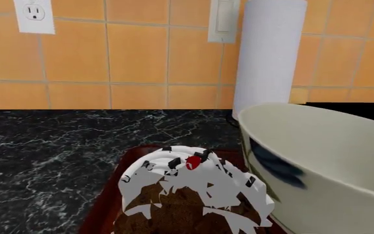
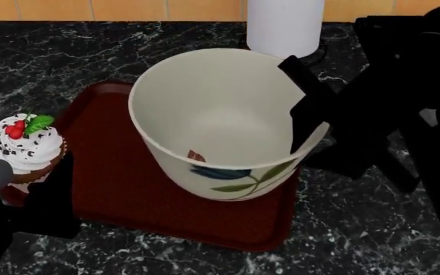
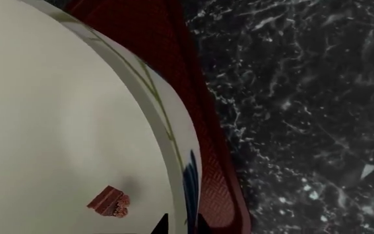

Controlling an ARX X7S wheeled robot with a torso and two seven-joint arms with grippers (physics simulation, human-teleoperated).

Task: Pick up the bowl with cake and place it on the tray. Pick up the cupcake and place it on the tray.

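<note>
The big cream bowl [image 2: 204, 114] with its blue flower stands on the dark red tray [image 2: 128, 195], over the tray's right half. Inside the bowl lies the tiny brown cake [image 3: 109, 202]. My right gripper [image 3: 181, 226] straddles the bowl's right rim [image 2: 311, 123], one finger inside the wall and one outside, shut on it. At the tray's left edge the white-frosted cupcake [image 2: 23, 143] is shut in my left gripper [image 2: 32, 169]. In the left wrist view the cupcake [image 1: 194, 190] fills the lower part, hiding the fingers, with the tray [image 1: 102, 209] below it and the bowl [image 1: 323, 161] beside it.
A plain white cylinder [image 2: 285, 23] stands behind the bowl against the orange tiled wall, which carries an outlet [image 1: 34, 14] and a switch [image 1: 223, 19]. Black marble counter [image 2: 373, 240] surrounds the tray. The right arm's dark links cross the right side of the head view.
</note>
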